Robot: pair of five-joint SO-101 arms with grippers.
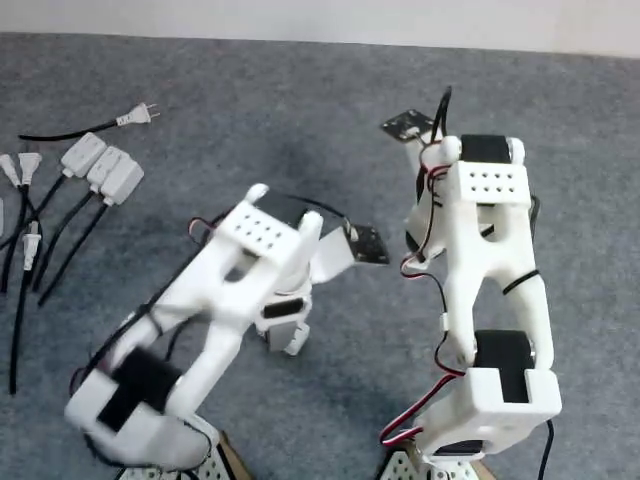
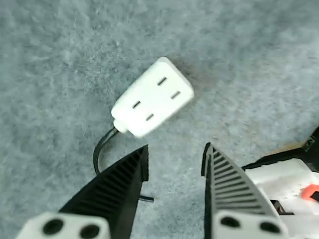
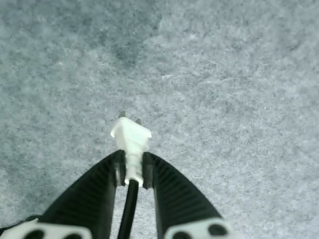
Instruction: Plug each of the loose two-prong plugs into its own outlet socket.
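A white outlet socket [image 2: 152, 97] with two pairs of slots lies on the grey carpet, its black cord [image 2: 99, 149] curling away. My left gripper [image 2: 175, 149] hangs open just short of it, touching nothing. My right gripper [image 3: 133, 157] is shut on a white two-prong plug [image 3: 130, 134], holding it by its neck with the prongs pointing away over bare carpet; its black cord [image 3: 127, 204] runs back between the fingers. In the high view the left arm [image 1: 230, 280] leans over the table's middle and the right arm [image 1: 490, 230] stands beside it.
At the table's left edge lie more white sockets [image 1: 105, 168] with black cords, and several loose plugs, one at the back [image 1: 135, 115] and others near the edge [image 1: 20, 168]. Part of the other arm shows in the left wrist view.
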